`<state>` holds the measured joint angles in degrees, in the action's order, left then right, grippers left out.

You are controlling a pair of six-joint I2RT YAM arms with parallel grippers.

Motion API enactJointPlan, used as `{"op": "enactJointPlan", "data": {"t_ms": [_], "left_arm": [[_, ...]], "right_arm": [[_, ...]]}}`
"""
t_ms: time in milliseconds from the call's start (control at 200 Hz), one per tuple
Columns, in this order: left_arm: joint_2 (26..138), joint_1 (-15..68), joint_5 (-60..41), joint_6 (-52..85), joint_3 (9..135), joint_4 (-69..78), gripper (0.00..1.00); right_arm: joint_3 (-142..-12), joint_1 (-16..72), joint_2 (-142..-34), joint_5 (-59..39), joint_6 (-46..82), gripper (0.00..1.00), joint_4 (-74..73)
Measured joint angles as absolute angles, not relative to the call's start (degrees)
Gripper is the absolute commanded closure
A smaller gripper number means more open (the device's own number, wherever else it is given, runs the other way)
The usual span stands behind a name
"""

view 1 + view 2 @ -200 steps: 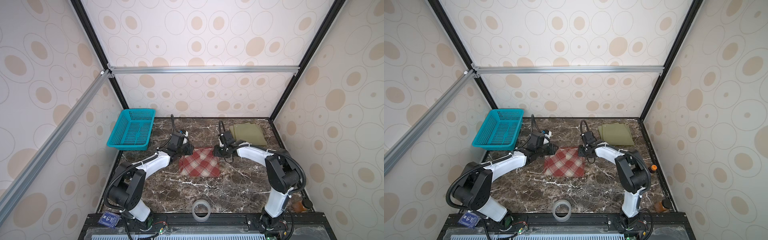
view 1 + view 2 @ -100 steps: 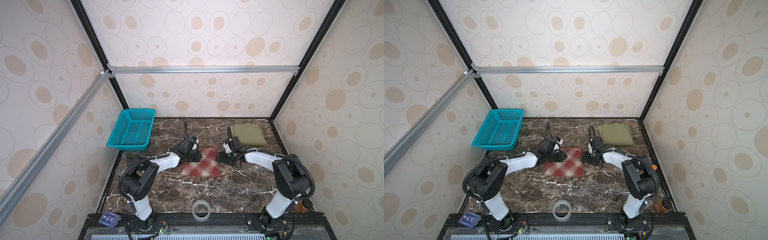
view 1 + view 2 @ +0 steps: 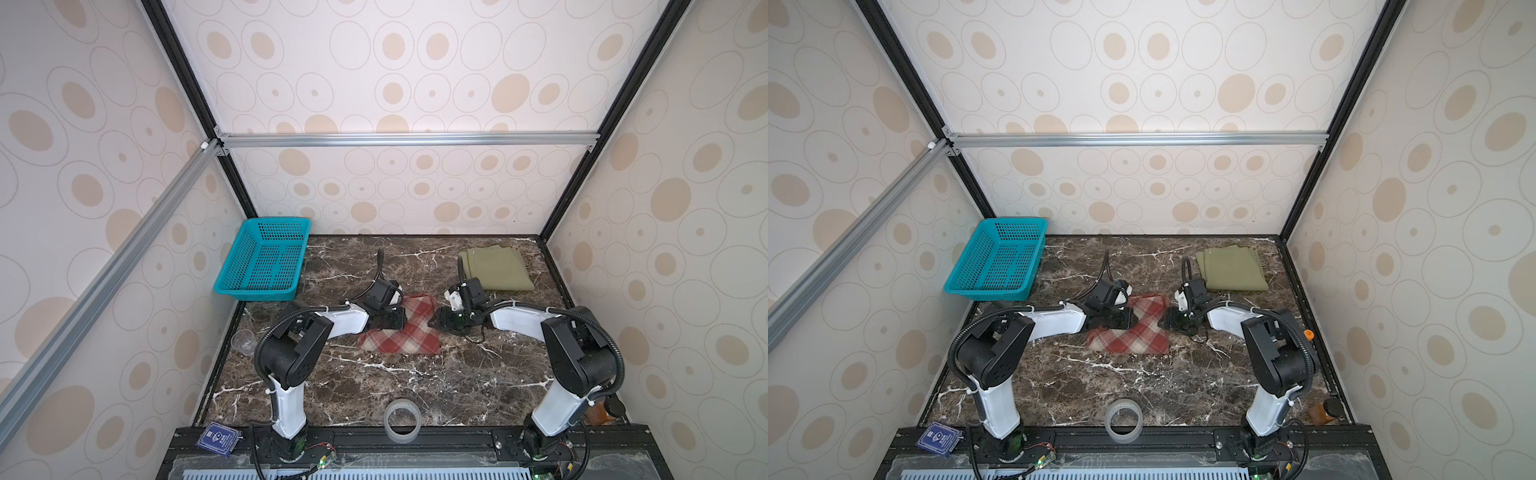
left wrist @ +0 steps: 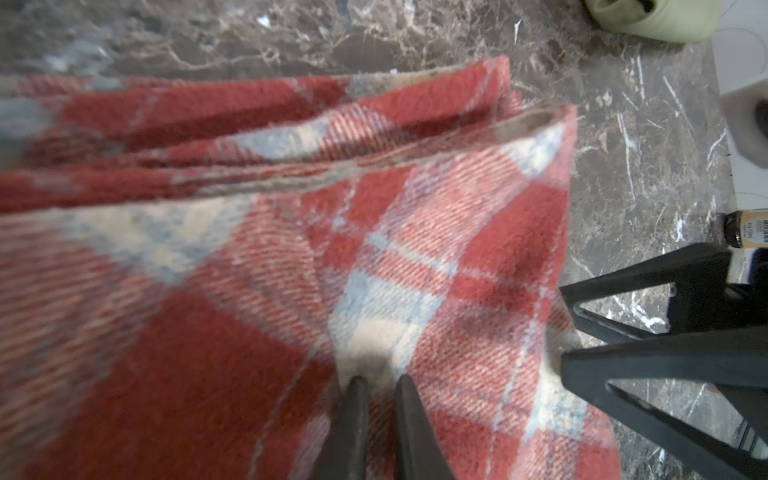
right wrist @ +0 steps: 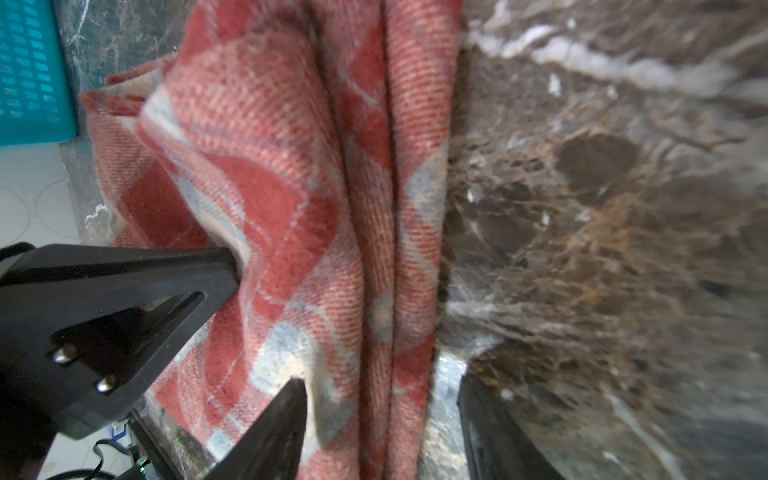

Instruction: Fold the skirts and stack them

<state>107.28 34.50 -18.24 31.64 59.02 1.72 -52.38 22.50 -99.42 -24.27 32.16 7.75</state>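
While two skirts lie on the table point(image 3: 457, 386), the plaid skirt point(image 3: 405, 336) in the middle and the folded green skirt point(image 3: 494, 268) far right, both arms reach low and inward. The left gripper point(image 4: 380, 380) is down on the plaid cloth, slightly open. The right gripper point(image 5: 380, 382) stands wide astride its right edge. One basket point(image 3: 257, 293) sits far left.

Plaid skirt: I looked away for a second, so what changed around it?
Both grippers left the far corners of the plaid skirt and came toward the robot. The left gripper moved in over the cloth and is down on it, slightly open; the right gripper stands open astride its right edge. The olive skirt and teal basket stayed put.
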Motion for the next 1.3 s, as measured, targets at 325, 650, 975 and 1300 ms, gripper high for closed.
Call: {"op": "enactJointPlan", "data": {"t_ms": [325,650,975,1300], "left_arm": [[107.33,34.63,-17.3,30.59,59.05,1.56,0.87],[107.37,34.63,-16.6,30.33,59.53,0.71,0.87],[107.37,34.63,-16.12,30.13,59.99,-0.16,0.87],[107.37,34.92,-15.81,30.09,60.34,-0.78,0.87]], "right_arm": [[-51.29,22.15,-102.08,-27.9,32.97,0.4,-1.21],[-48.84,21.98,-102.85,-30.0,34.54,0.41,-8.51],[-46.78,20.91,-101.23,-29.8,33.91,0.42,-8.84],[-45.93,20.53,-102.48,-32.08,34.11,0.48,-12.34]]}}
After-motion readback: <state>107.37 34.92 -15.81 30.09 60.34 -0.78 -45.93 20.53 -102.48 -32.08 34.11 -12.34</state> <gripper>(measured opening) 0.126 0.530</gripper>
